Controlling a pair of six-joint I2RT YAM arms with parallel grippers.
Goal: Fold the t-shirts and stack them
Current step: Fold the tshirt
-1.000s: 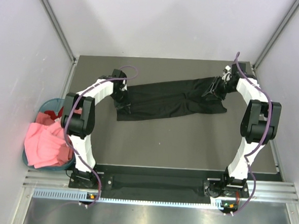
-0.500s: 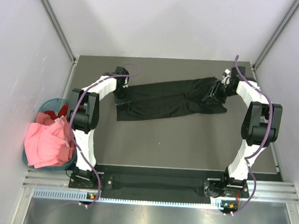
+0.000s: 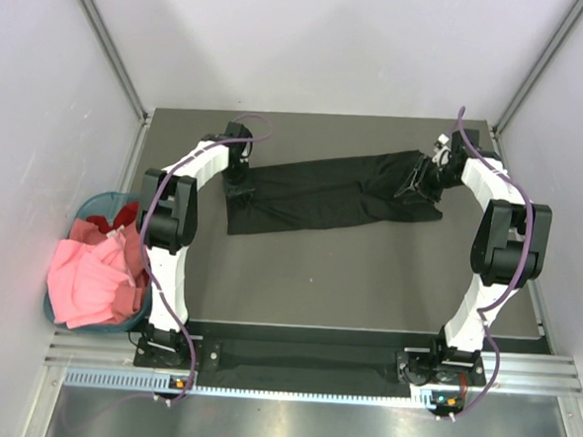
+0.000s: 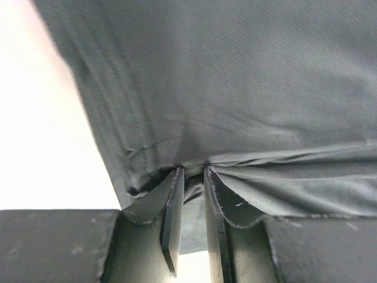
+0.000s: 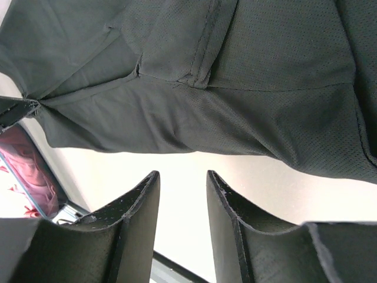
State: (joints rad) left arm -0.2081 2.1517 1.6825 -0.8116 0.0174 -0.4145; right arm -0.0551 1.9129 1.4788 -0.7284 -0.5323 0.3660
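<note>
left tool pinching black t-shirt fold | right tool parted, empty | its ends hidden under arms

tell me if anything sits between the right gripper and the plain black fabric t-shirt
Nothing visible does. The right gripper is open, and only an open gap shows between its fingertips and the plain black fabric t-shirt. The left gripper is shut on the shirt's other end.
</note>
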